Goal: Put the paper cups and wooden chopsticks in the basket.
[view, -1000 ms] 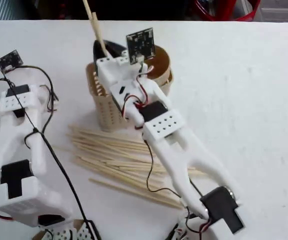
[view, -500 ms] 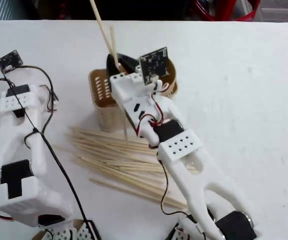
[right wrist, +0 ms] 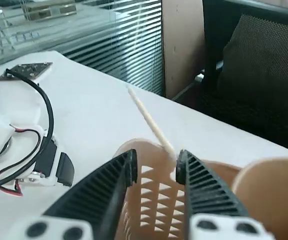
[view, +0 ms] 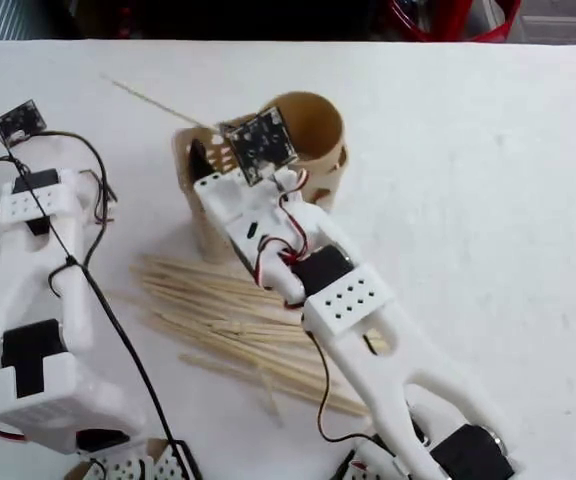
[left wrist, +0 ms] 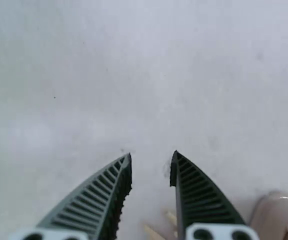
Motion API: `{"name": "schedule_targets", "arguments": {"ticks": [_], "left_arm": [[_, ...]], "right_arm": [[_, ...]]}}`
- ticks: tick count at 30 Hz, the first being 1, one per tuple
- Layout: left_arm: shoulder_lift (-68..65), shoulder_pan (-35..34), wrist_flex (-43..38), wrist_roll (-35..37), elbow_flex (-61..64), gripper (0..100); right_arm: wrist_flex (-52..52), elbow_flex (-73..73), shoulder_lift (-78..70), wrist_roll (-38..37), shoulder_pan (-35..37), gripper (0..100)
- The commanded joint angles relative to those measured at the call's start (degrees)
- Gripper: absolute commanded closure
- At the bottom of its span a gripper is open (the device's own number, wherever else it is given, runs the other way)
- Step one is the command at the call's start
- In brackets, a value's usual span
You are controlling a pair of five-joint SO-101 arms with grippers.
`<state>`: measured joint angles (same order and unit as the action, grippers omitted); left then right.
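Note:
A perforated cream basket (view: 190,175) stands mid-table, with a brown paper cup (view: 310,122) at its right side. My right gripper (view: 206,155) hovers over the basket's rim, jaws apart. One wooden chopstick (view: 158,103) slants up and out to the left from there. In the right wrist view this chopstick (right wrist: 149,120) leans against one finger of the open right gripper (right wrist: 154,160), above the basket (right wrist: 154,200) and the cup (right wrist: 269,185). A pile of chopsticks (view: 233,320) lies on the table in front of the basket. My left gripper (left wrist: 150,160) is open over bare table, holding nothing.
The left arm (view: 33,280) lies along the table's left side with a trailing black cable (view: 118,330). The right arm (view: 368,340) crosses over the chopstick pile. A few chopstick tips (left wrist: 159,227) show just under the left gripper. The table's right half is bare.
The right gripper has swung left and down over the basket. The chopsticks it held upright are no longer upright; one now slants out to the left. The left arm has not moved.

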<state>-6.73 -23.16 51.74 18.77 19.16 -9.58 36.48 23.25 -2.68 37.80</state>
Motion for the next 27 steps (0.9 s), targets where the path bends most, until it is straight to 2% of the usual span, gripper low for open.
{"name": "schedule_targets", "arguments": {"ticks": [1, 5, 10, 14, 17, 20, 23, 27], "left_arm": [[1.2, -0.2, -1.1, 0.6, -0.7, 85], [1.2, -0.2, -1.1, 0.6, -0.7, 85], [1.2, -0.2, -1.1, 0.6, -0.7, 85], [1.3, -0.5, -1.1, -2.2, -0.8, 85], [1.6, -0.6, -0.7, -6.5, -0.8, 85], [1.7, -0.6, -0.3, -6.9, -0.8, 85], [1.3, -0.6, 3.0, -6.9, -3.0, 85], [1.3, -0.6, 4.6, -6.9, -4.0, 85]], "right_arm": [[-7.3, -6.6, 4.1, -0.9, 0.0, 86.1], [-17.6, -10.6, 8.7, -1.0, 0.0, 86.1], [-39.2, -18.0, 12.4, -2.7, -0.1, 86.1], [-56.0, -23.2, 12.3, -13.3, -0.2, 86.1], [-69.7, -24.2, 12.2, -25.5, -0.4, 86.1], [-81.4, -21.5, 10.8, -35.2, -0.4, 86.1], [-82.9, -14.0, 7.7, -38.9, -0.3, 85.8], [-71.0, -1.4, 3.5, -39.3, 0.0, 85.8]]}}
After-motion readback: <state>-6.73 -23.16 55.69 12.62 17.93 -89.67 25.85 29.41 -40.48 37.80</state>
